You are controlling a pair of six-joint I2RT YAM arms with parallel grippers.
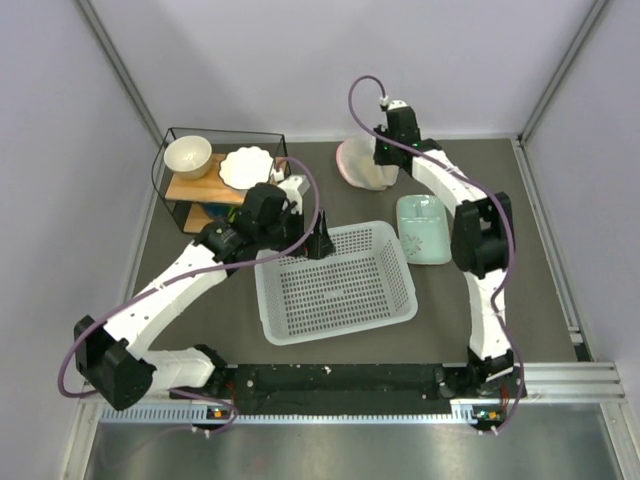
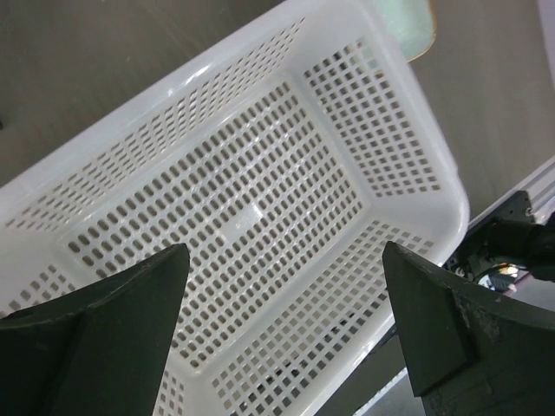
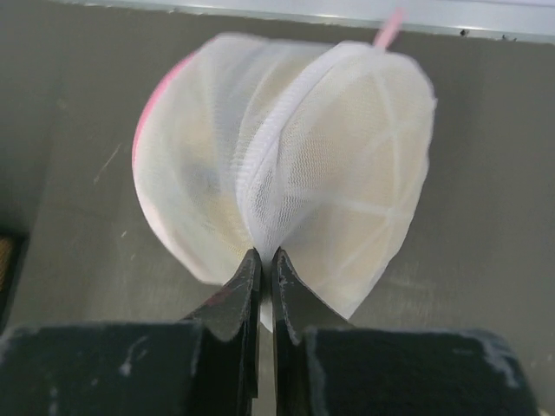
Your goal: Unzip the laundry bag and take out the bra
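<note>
The laundry bag is a white mesh pod with a pink rim at the back of the table. In the right wrist view the laundry bag hangs pinched, with a fold of mesh running up its middle. My right gripper is shut on that fold of mesh, and it shows in the top view. A yellowish tint shows through the mesh; the bra itself is hidden inside. My left gripper is open and empty above the white basket; in the top view it is at the basket's far rim.
A white perforated basket sits mid-table. A mint-green tray lies to its right. A black wire rack with a bowl and a scalloped plate stands at the back left. Walls close in the table at the back and sides.
</note>
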